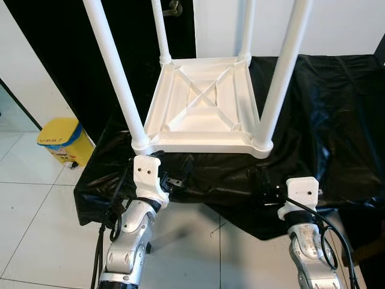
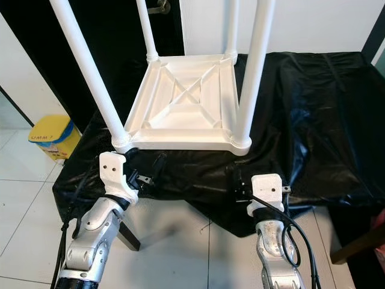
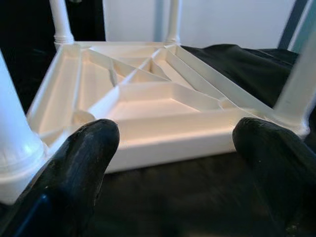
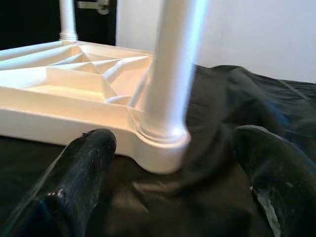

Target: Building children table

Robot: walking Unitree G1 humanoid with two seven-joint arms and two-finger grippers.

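A white plastic children's table (image 1: 204, 114) lies upside down on a black sheet (image 1: 337, 120), with its legs pointing up. The front left leg (image 1: 114, 66) and front right leg (image 1: 283, 66) stand at its near corners. My left gripper (image 1: 174, 174) is open just in front of the near left corner, with the table's front rim (image 3: 173, 138) between its fingers (image 3: 74, 163) but a little beyond them. My right gripper (image 1: 264, 183) is open just short of the near right corner, and the right leg's base (image 4: 163, 133) stands ahead between its fingers (image 4: 84, 168). Neither gripper touches the table.
The black sheet drapes over a low support and hangs over its front edge. A yellow bin (image 1: 60, 139) stands on the tiled floor (image 1: 36, 211) to the left. Behind are a dark door with a handle (image 1: 174, 7) and a white wall (image 1: 343, 24).
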